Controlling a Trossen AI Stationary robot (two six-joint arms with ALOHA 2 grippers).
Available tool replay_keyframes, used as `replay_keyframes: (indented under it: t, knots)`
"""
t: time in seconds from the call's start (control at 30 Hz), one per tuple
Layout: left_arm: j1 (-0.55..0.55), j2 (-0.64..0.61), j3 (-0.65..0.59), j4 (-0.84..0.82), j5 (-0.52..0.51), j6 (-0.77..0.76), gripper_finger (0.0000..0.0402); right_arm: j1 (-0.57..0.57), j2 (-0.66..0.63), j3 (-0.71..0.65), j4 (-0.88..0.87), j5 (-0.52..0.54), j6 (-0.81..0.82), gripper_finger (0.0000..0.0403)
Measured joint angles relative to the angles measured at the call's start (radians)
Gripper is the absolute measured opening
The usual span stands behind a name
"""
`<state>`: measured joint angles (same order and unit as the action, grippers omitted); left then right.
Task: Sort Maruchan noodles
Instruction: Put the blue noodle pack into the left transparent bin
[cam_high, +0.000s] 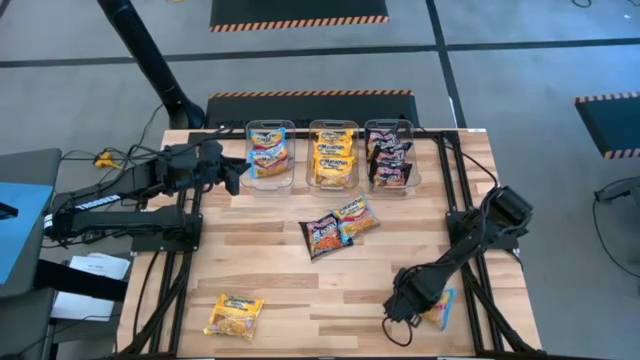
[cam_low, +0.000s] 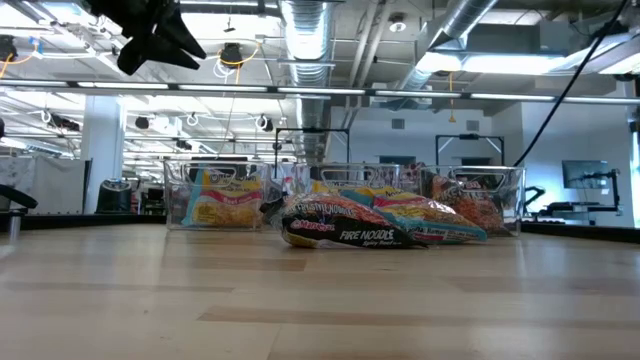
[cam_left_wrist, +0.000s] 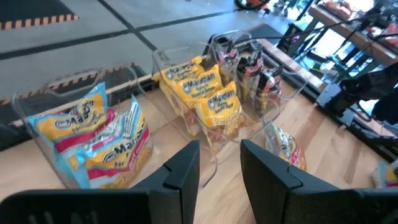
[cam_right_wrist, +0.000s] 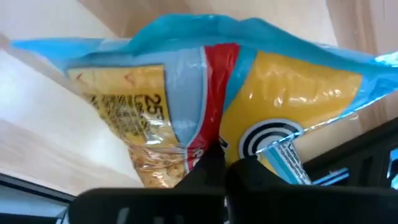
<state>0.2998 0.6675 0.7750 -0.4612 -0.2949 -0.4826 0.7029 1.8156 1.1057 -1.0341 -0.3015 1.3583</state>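
At the table's left, the left gripper (cam_high: 232, 172) hangs raised beside the left clear plastic bin (cam_high: 270, 131), its fingers parted and holding nothing. That bin holds light blue-pink glossy packets (cam_high: 268, 156), the middle bin (cam_high: 333, 127) yellow-orange ones (cam_high: 333, 165), and the right bin (cam_high: 389, 127) dark maroon-black ones (cam_high: 388, 160).

A loose yellow-orange flat packet (cam_high: 235, 315) lies near the table's near left corner, nearer the left arm. At mid-table a dark maroon-black packet (cam_high: 322, 235) and a light blue-pink packet (cam_high: 357, 219) lie touching.

At the near right, the right gripper (cam_high: 410, 306) is low on another light blue-pink packet (cam_right_wrist: 211, 106), fingers pinched on its end. This packet sits just beside the table's right edge rail (cam_high: 492, 300). Its bin lies diagonally across, far left, so I judge the carry must pass over the mid-table pair.
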Motion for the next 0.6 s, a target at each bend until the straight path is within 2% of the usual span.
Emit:
replay_keyframes:
  t: [0.2,0.6]
  knots:
    - [0.0,0.0,0.0,-0.044,0.0,-0.049,0.0105,-0.012,-0.098,-0.005,-0.012,0.062,0.035,0.0005]
    - [0.0,0.0,0.0,-0.066,0.03,-0.185,0.0105,-0.016,-0.337,-0.005,0.005,0.297,0.137,0.0003]
